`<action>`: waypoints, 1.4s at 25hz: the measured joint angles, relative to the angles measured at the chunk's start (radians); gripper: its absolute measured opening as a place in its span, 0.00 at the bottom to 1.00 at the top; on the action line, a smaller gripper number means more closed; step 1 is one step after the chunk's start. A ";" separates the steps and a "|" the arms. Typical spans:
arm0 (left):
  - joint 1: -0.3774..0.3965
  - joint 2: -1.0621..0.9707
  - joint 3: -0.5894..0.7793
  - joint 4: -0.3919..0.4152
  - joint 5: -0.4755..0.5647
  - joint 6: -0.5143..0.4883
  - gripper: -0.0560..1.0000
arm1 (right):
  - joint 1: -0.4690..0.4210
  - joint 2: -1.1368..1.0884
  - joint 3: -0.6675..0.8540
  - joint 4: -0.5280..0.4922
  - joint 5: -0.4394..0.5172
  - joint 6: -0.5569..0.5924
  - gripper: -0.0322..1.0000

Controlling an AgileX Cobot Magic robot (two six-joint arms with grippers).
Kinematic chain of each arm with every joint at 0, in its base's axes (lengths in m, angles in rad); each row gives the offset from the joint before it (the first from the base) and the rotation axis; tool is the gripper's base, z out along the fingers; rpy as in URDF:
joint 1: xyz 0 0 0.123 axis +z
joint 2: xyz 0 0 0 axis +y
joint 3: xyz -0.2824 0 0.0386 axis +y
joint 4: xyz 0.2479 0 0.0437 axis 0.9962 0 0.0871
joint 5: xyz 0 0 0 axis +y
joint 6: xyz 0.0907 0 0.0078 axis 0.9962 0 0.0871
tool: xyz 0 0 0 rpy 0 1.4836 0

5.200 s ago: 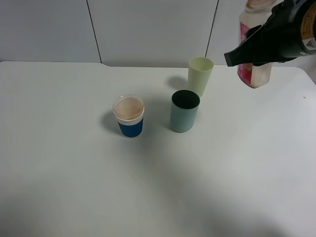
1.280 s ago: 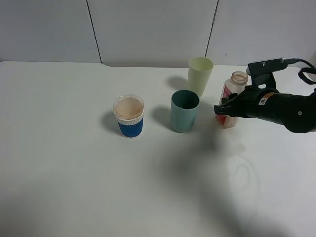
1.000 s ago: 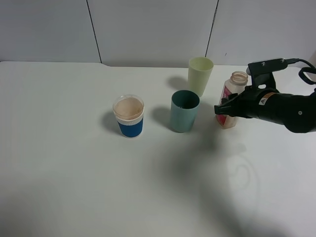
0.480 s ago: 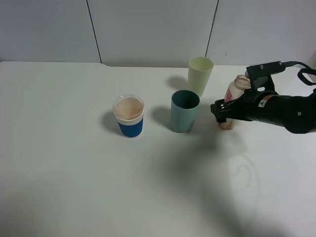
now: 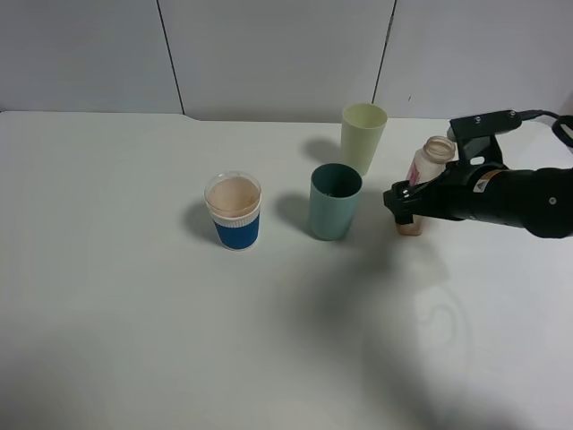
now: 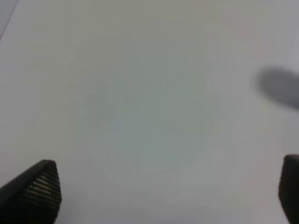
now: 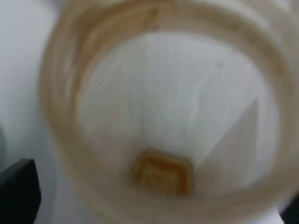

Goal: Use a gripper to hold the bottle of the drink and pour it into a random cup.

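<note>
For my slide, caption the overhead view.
Right gripper open around the bottle standing beside the teal cup.

The exterior high camera looks down from in front at the white tabletop (image 5: 134, 340), facing the grey panelled back wall (image 5: 269, 54), far enough to take in all three tumblers. The left wrist camera points down at bare tabletop, out of focus. The right wrist camera sits very close, staring into the wide round neck of the small translucent plastic bottle (image 7: 163, 116), which the high view (image 5: 421, 184) also shows.
</note>
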 joint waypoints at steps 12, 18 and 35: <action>0.000 0.000 0.000 0.000 0.000 0.000 0.93 | 0.000 -0.377 0.002 0.042 0.123 -0.048 0.99; 0.000 0.000 0.000 0.000 0.000 0.000 0.93 | 0.000 -0.590 0.002 0.088 0.186 -0.166 0.99; 0.000 0.000 0.000 0.000 0.000 0.000 0.93 | 0.000 -0.937 -0.307 -0.410 0.837 0.226 0.99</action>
